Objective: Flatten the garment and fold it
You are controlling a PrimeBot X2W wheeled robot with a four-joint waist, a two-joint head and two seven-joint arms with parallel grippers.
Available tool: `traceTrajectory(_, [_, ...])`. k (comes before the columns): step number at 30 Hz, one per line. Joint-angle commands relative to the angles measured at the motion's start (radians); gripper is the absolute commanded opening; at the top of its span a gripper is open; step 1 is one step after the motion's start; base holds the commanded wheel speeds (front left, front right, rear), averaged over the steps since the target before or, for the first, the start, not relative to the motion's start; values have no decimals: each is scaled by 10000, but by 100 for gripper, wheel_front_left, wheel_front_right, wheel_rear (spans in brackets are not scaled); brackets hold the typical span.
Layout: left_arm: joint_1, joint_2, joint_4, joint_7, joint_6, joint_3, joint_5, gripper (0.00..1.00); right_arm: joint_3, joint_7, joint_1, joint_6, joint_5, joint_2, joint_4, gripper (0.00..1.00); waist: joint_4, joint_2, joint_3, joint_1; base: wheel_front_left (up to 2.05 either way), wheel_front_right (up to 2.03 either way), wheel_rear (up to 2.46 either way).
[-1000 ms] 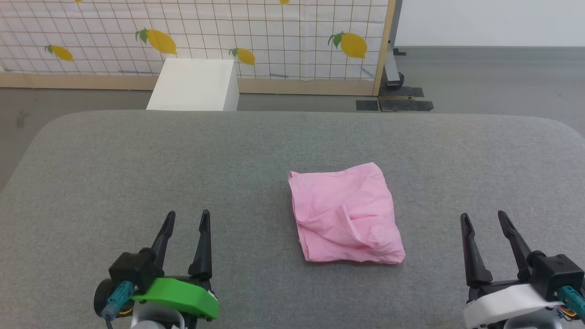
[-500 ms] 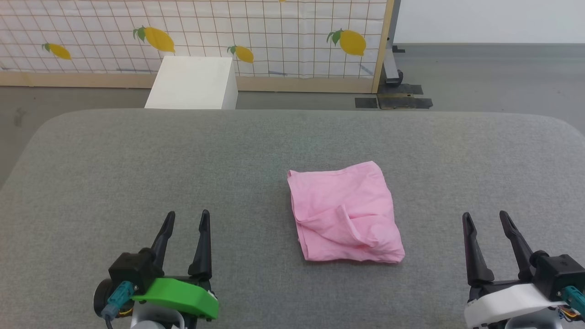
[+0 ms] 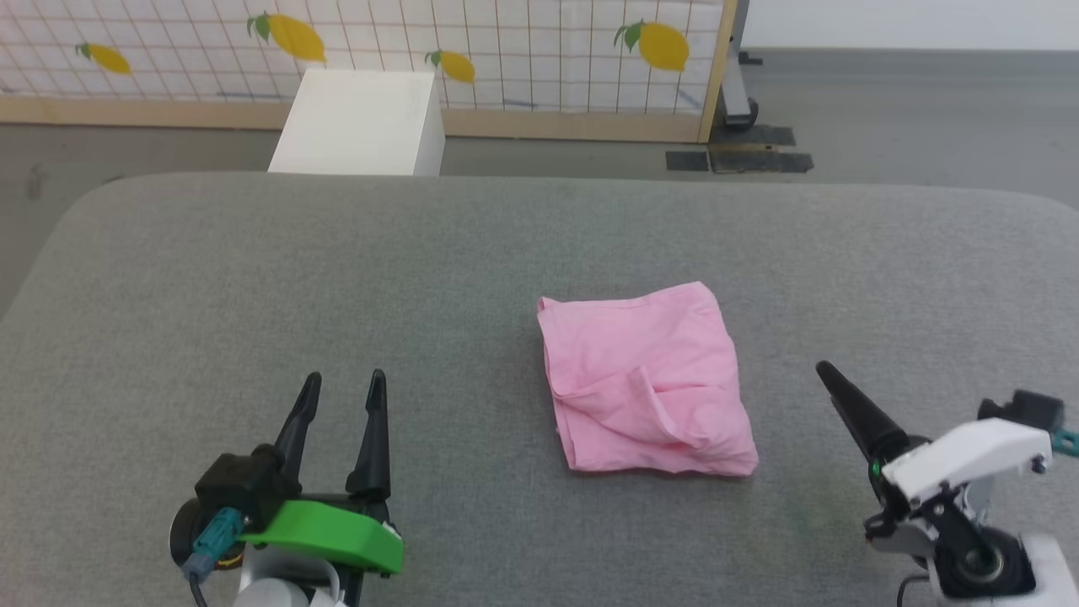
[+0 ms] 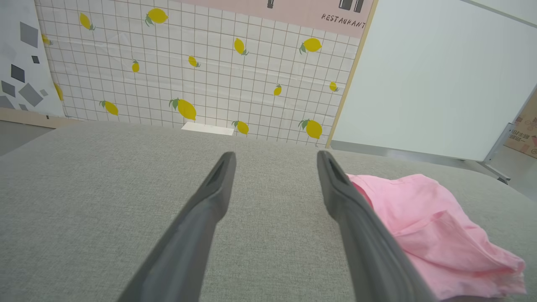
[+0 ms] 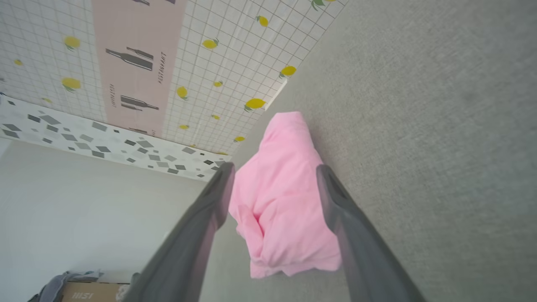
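Garment: light pink, lying in a rumpled, roughly square bundle on the grey cloth surface, a little right of centre in the head view.
Garment folds: 1 loose flap curls across the near half; the near edge looks thick and layered, and the far corners lie flatter.
Left gripper: at the lower left of the head view under a green cover, with its 2 dark fingers pointing away from the robot.
Left fingers: spread well apart with nothing between them; they close on nothing and stand well apart from the garment.
Left wrist view: the left gripper frames bare grey cloth, with the garment off to its right.
Right gripper: at the lower right under a white cover, rolled onto its side, so 1 finger shows there, aimed up and left toward the garment's far right corner, near it but not touching.
Right fingers: the right wrist view shows the right gripper gaping wide and holding nothing; the garment lies beyond, seen through the gap.
Behind the surface: a white box on the floor, with a lemon-print screen behind it.
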Motion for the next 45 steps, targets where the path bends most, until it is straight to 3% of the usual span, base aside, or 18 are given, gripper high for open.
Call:
traceTrajectory(1, [-239,-30,-62,-45,-64,-32,-63,100,-194,515,-455,-11,270,1,493,100,143,-1,196,0,0,0,0])
traceTrajectory(7, [-474,-30,-135,-46,-65,-141,-69,100,-1145,2623,-2501,-11,-205,-19,3206,100,464,-1,566,0,0,0,0])
traceTrajectory(15, [-695,-30,-185,-46,-66,-221,-115,100,-1605,3650,-4169,-11,-2499,-173,5406,100,931,-1,853,0,0,0,0])
traceTrajectory(16, [-716,-30,-191,-46,-66,-225,-131,100,-1625,4204,-4730,-11,-3384,-82,6125,100,1101,-1,867,0,0,0,0])
traceTrajectory(18, [-695,-30,-193,-46,-66,-221,-130,100,-1526,4446,-4846,-11,-3512,-43,6198,97,1122,-1,849,0,0,0,0])
traceTrajectory(19, [-682,-30,-195,-46,-66,-214,-124,100,-1472,4513,-4894,-11,-3550,-28,6193,65,1120,-1,840,0,0,0,0])
traceTrajectory(21, [-663,-30,-204,-46,-58,-195,-115,100,-1344,4585,-4953,-11,-3567,-11,6127,14,1104,-1,810,0,0,0,0])
traceTrajectory(22, [-657,-30,-202,-46,-54,-194,-112,100,-1241,4616,-4971,-11,-3498,-8,6086,0,1092,-1,787,0,0,0,0])
traceTrajectory(31, [-415,-30,-259,-46,-30,-77,-47,100,578,4467,-4850,-11,-3597,-1,4862,0,320,-1,504,0,0,0,0])
traceTrajectory(37, [-377,-30,-459,-46,-34,65,50,100,3086,4228,-4980,-11,-6396,-887,3179,0,-797,-1,606,0,0,0,0])
traceTrajectory(45, [-860,-22,-797,-46,-51,-42,329,100,4040,4263,-5346,-11,-8034,-2093,2054,0,-2399,-1,1356,0,0,0,0])
